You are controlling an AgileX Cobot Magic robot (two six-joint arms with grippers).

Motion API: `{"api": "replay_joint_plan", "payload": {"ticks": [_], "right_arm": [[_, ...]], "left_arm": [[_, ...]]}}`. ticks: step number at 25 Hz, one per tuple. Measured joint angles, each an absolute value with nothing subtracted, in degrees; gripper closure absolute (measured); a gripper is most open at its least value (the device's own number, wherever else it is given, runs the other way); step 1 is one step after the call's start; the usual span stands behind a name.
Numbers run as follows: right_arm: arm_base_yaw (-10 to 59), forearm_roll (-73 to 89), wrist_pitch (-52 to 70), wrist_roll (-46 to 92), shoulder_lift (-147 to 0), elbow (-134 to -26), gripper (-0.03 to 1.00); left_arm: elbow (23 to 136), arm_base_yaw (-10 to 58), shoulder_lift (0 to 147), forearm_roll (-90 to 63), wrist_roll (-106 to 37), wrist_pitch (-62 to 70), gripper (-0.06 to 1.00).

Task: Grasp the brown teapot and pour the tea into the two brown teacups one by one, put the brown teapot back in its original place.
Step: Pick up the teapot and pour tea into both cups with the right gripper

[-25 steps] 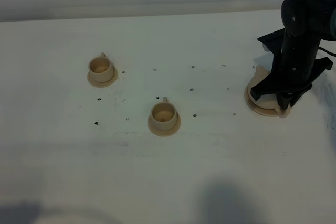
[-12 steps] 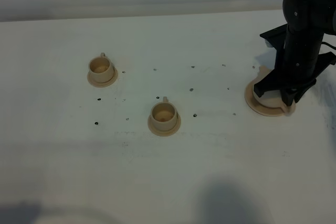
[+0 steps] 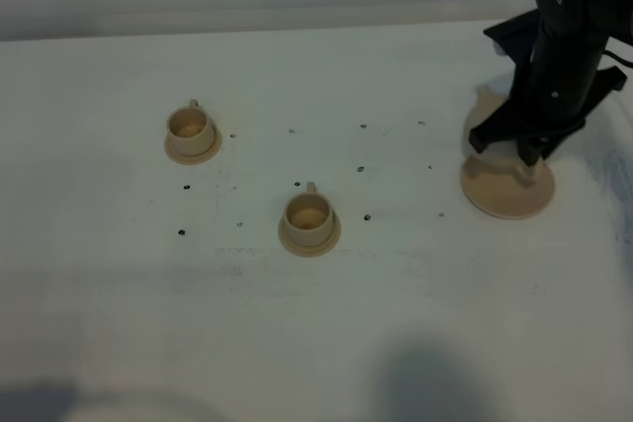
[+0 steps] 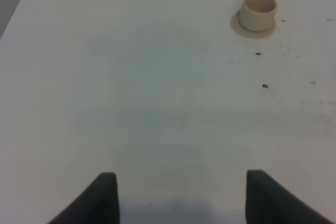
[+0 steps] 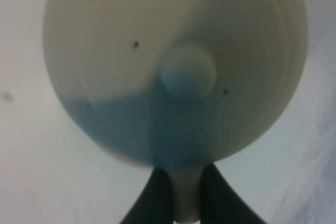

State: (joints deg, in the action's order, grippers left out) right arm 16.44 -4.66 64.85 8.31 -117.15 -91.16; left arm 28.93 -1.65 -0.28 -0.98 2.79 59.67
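Right claw (image 5: 185, 187) is narrow, its two dark fingers (image 5: 157, 200) pinching the teapot's loop handle, which fills the gap between them. From the wrist, the teapot (image 5: 121, 66) fills the frame, with its lid knob (image 5: 187, 72) near the middle. From the high camera the pot is mostly hidden behind the arm, with only a beige bit showing at the arm's left edge. It looks raised off the big saucer (image 3: 499, 197), which lies on the table (image 3: 396, 303) at the right, under the arm. Left claw (image 4: 181, 176) is spread wide and holds nothing, high over the white top. Two cups stand on their small saucers, well apart from the pot: the far cup (image 3: 190, 126) at the left, the near cup (image 3: 308, 212) toward the middle.
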Motion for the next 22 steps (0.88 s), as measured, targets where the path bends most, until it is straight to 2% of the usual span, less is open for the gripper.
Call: {"api": "replay_joint_plan", "payload": {"ticks": [11,22], "right_arm": [[24.06,-4.54,58.96,9.78,-117.35,-96.41,0.84],[31.99,-4.48,67.02,13.16,-131.04,-119.43,0.84]], "left_arm": [[28.93,-1.65,-0.28,-0.98,2.79,59.67,0.42],[28.93,-1.65,-0.28,-0.98,2.79,59.67,0.42]]}}
